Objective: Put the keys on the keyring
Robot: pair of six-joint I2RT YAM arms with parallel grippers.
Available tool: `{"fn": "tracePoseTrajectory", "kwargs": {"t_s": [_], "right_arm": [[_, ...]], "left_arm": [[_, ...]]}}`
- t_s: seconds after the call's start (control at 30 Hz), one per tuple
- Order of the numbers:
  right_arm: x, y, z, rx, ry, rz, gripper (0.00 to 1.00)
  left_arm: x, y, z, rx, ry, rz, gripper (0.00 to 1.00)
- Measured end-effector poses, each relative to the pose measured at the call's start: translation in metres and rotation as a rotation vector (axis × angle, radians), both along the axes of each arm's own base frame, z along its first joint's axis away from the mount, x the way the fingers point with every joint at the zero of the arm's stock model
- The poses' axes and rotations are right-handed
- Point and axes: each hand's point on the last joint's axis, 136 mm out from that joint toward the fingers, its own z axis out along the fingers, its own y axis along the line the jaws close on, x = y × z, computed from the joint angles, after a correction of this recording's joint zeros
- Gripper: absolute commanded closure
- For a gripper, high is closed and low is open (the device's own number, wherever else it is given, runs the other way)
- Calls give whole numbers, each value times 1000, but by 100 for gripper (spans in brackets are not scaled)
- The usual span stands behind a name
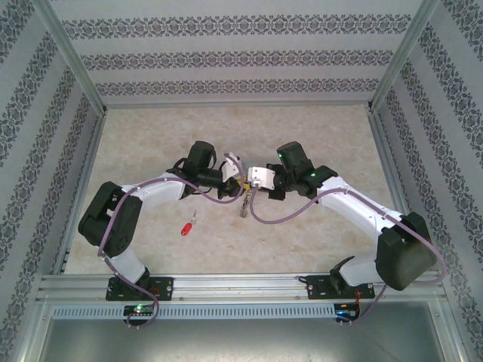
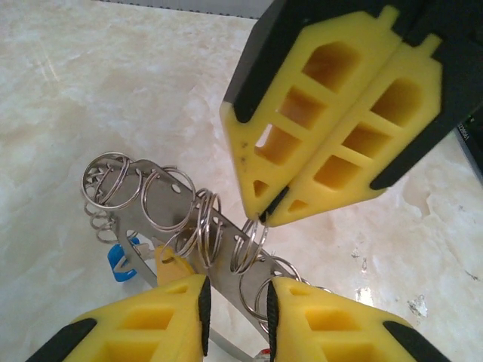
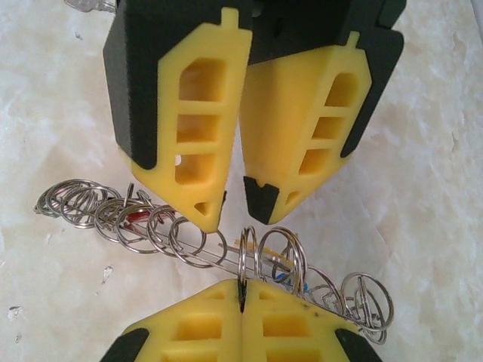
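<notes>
The keyring (image 1: 245, 204) is a flat metal strip strung with several silver split rings (image 2: 175, 202); it hangs between the two grippers above the table. My right gripper (image 3: 241, 290) is shut on one ring, pinched at its fingertips (image 2: 260, 197). My left gripper (image 2: 236, 309) stands open, its fingers apart just over the strip, one tip (image 3: 210, 215) against a ring. A blue key tag (image 2: 119, 262) and a yellow key tag (image 2: 173, 264) hang on the rings. A red-headed key (image 1: 186, 225) lies loose on the table to the left.
The marble-patterned tabletop (image 1: 302, 136) is walled in by patterned panels and an aluminium frame (image 1: 241, 285) along the near edge. Purple cables (image 1: 268, 219) loop under both arms close to the hanging keyring.
</notes>
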Motion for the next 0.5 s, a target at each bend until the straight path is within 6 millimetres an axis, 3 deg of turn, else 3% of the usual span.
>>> {"fn": "tracePoseTrajectory", "kwargs": {"t_s": [0.5], "right_arm": [[0,0,2,14,4,2,100]], "left_arm": [[0,-1,2,-6,-5,-7,71]]}}
